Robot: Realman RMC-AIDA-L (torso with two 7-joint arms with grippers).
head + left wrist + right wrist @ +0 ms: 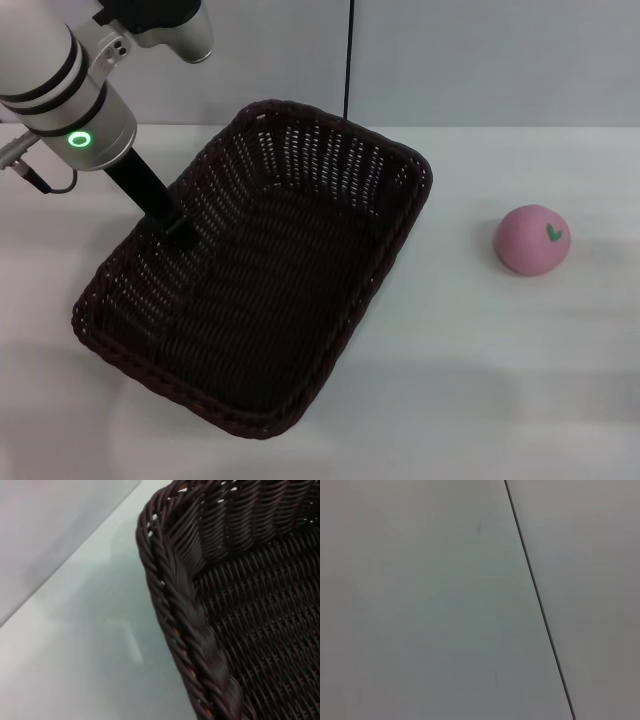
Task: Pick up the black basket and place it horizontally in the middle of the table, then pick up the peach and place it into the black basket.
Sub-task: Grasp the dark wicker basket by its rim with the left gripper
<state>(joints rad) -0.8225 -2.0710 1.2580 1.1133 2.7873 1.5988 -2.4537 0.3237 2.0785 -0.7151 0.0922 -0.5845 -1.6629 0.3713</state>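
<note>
The black basket (pixel 270 290) lies at a slant on the white table (pixel 480 380), its long axis running from near left to far right. My left gripper (pixel 176 228) reaches down onto the basket's left long rim and is closing on it, with a dark finger (pixel 160 205) over the braid. The left wrist view shows that braided rim (pixel 185 605) and a rounded corner close up. The peach (pixel 532 240), pink with a green leaf mark, sits on the table to the right of the basket, apart from it. My right gripper is out of view.
A grey wall (pixel 480 60) runs along the table's back edge, with a thin black seam running down it behind the basket. The right wrist view shows only bare surface (pixel 420 605) and a dark seam line (pixel 540 605).
</note>
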